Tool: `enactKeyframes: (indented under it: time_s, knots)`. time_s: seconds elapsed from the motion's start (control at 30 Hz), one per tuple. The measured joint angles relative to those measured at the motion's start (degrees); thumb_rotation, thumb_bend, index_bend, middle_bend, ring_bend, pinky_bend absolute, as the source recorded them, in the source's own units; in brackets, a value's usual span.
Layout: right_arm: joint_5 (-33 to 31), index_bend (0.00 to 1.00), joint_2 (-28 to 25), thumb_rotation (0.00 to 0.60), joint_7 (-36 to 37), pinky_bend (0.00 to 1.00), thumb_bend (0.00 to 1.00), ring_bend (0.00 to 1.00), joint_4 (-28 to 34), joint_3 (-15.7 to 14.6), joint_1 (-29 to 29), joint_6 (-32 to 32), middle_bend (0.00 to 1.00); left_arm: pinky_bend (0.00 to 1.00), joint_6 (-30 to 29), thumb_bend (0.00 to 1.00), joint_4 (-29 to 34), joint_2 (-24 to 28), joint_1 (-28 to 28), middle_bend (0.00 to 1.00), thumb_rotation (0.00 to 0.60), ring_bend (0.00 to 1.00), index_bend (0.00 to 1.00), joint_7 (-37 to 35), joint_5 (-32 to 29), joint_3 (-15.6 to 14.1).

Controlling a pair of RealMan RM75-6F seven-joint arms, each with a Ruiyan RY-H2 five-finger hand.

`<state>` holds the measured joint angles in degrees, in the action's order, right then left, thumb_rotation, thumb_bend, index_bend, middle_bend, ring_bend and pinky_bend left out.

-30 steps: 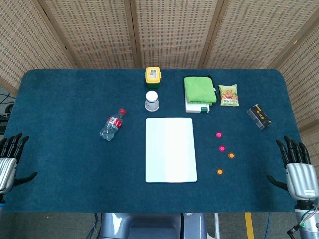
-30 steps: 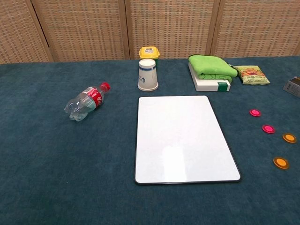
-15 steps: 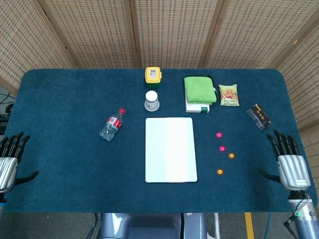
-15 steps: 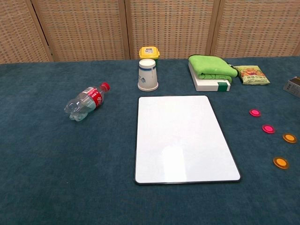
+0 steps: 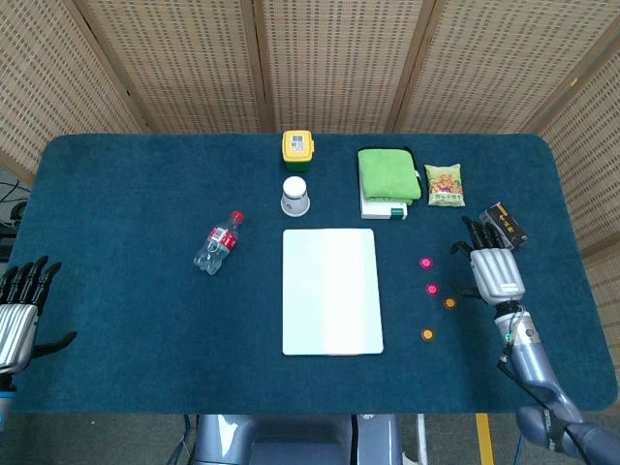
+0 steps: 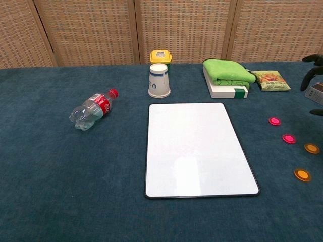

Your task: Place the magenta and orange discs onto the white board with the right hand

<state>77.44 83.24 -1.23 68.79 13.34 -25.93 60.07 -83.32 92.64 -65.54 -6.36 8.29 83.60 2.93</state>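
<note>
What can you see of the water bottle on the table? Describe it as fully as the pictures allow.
The water bottle is small, of clear plastic, with a red cap and a red label around its middle. It lies on its side on the dark blue table, cap pointing toward the far right, left of the white board and apart from it. Only the table touches it; how full it is cannot be told.

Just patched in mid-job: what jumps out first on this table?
The flat white rectangular board lies mid-table on the dark blue cloth. To its right lie two magenta discs and two orange discs, none on the board. The right hand, open, hovers just beyond them near a small black box.
</note>
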Motion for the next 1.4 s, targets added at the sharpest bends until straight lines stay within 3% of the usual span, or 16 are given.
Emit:
enactKeyframes:
  time_s: [0.2,0.7,1.4]
  knots:
    - [-5.9,0.39,6.0,0.6,-2.3,0.0,0.31,0.0,-8.6,0.8,-4.9,-8.4,0.0,0.0,0.8,0.0,0.0,0.0,-0.5,0.0,0.6,0.0,0.0,0.1,-0.3,0.1]
    - [-9.3,0.39,14.3,0.6,-3.9,0.0,0.36,0.0,-22.4,1.0,-11.1,-14.6,0.0,0.0,2.9,0.0,1.4,0.0,-1.6,0.0,0.6,0.0,0.0,1.3,-1.4,0.2]
    - [-11.0,0.4,12.8,0.6,-5.1,0.0,0.36,0.0,-19.2,0.2,-11.6,-15.7,0.0,0.0,3.3,0.0,2.3,0.0,-1.9,0.0,0.6,0.0,0.0,2.1,-2.1,0.0]
